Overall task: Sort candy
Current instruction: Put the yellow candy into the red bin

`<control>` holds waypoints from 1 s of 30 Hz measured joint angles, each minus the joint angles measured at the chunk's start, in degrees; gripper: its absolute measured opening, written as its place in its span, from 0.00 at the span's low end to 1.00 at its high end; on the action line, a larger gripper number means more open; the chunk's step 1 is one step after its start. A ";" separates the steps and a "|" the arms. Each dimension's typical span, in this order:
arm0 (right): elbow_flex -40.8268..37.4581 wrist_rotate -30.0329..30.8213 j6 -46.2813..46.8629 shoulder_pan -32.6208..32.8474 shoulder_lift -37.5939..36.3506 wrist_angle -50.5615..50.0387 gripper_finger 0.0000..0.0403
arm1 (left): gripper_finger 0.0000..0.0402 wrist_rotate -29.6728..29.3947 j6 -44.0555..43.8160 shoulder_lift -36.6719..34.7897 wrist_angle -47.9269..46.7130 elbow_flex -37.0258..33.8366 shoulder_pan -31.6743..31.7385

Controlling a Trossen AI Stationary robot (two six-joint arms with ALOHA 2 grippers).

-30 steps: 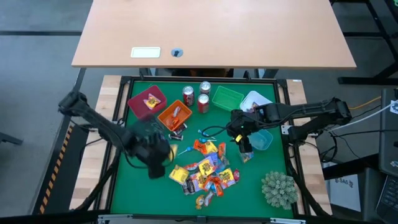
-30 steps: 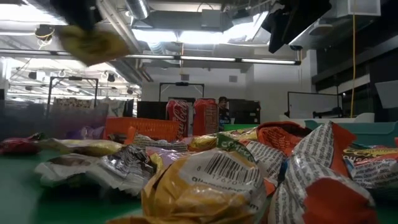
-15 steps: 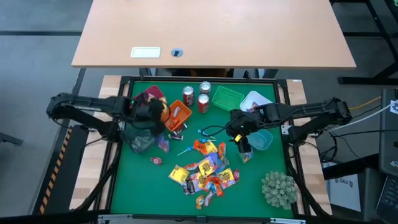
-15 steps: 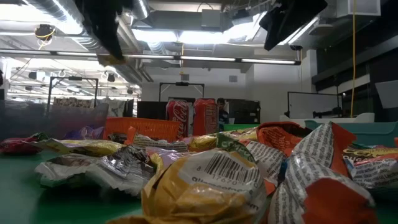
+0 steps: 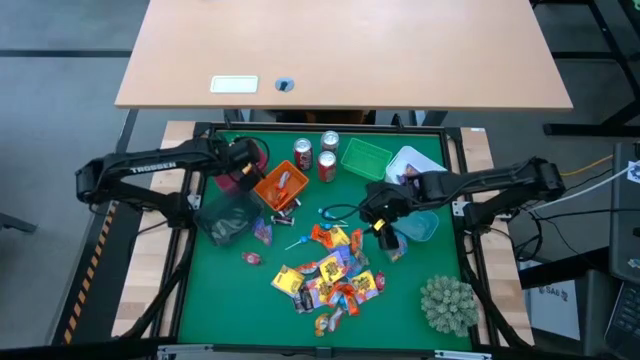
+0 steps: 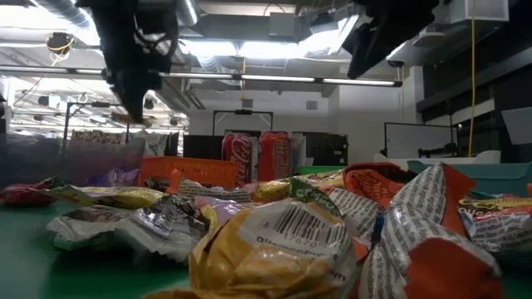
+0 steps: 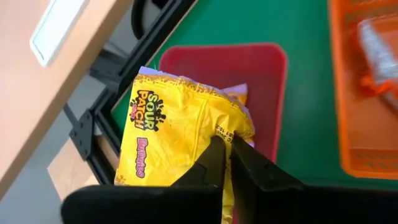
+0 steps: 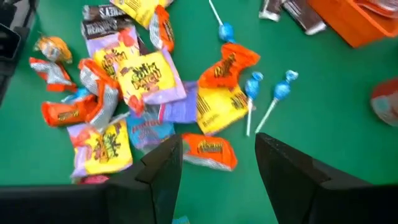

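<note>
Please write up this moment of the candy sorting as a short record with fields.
left end effector: shut on the yellow Sour Patch packet, above the red bin
right end effector: open, empty, hovering over the candy pile
orange bin: beside the red bin, holds some candy
lollipops: blue, lying on the green mat at the pile's edge
soda cans: three, upright, at the mat's far side
plant ball: near the mat's right front corner

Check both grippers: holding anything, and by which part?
Left gripper pinches a yellow Sour Patch packet by its edge, above the red bin. Right gripper is open, empty.
</note>
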 joint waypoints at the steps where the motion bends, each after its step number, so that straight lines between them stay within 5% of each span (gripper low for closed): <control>1: -0.88 -0.01 0.00 0.02 0.11 0.95 0.50 | 0.03 0.00 0.02 0.00 0.43 -0.48 0.69; 12: -5.63 -5.53 0.01 -0.02 5.54 14.64 0.50 | 0.26 0.22 -0.07 -0.04 4.75 -3.27 4.58; 30: -5.63 0.84 -1.68 -0.13 20.63 23.15 0.50 | 0.28 5.89 -0.09 -0.04 14.40 -3.27 4.49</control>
